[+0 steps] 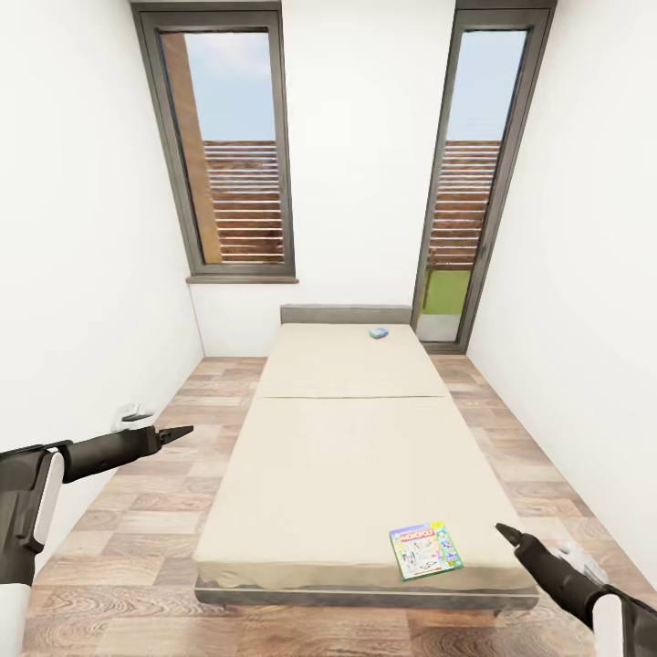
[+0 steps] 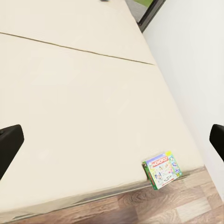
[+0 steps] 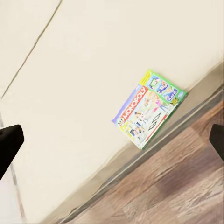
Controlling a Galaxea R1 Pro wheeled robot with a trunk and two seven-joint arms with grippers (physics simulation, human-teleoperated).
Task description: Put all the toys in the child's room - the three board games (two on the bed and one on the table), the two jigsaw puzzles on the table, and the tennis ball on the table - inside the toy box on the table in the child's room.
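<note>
A colourful Monopoly board game [image 1: 425,550] lies flat on the beige bed [image 1: 347,456], near its front right corner. The same box [image 3: 149,107] also shows in the right wrist view, and in the left wrist view [image 2: 162,169]. A second, small blue board game [image 1: 379,333] rests at the bed's far end by the headboard. My left gripper [image 1: 178,431] hovers open over the floor left of the bed. My right gripper [image 1: 505,530] is open just right of the Monopoly box, holding nothing. The table, toy box, puzzles and ball are out of view.
The bed fills the middle of a narrow room with white walls on both sides. Wood floor [image 1: 137,511] runs along the bed's left and right. A window [image 1: 228,146] and a glass door [image 1: 465,182] stand in the far wall.
</note>
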